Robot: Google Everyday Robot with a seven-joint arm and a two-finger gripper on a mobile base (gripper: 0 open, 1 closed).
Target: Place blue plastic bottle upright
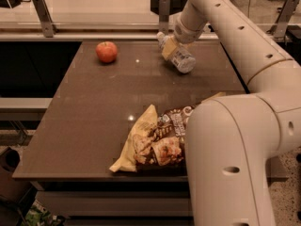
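- A dark brown table (89, 126) is seen from above and in front, with a pale counter running behind its far edge.
- A large white robot arm (235, 36) fills the right side of the view. It rises from the near right corner and bends back over the table toward the far edge.
- The gripper (171, 46) is found at the end of the arm, low over the far part of the table, right of the middle.
- The gripper is placed directly at the blue plastic bottle (182, 61). It is closed on the bottle, and the bottle is actually held.
- The bottle is seen as small, clear and ribbed, with a pale label. It is not upright: it is tilted, with one end pointing toward the far left and the other toward the near right.
- A red apple (106, 52) is set on the far left part of the table, well apart from the bottle.
- A yellow and brown snack bag (150, 145) is laid flat near the front edge of the table, partly hidden on its right by the arm.
- Three metal posts (43, 16) are seen standing along the counter behind the table.
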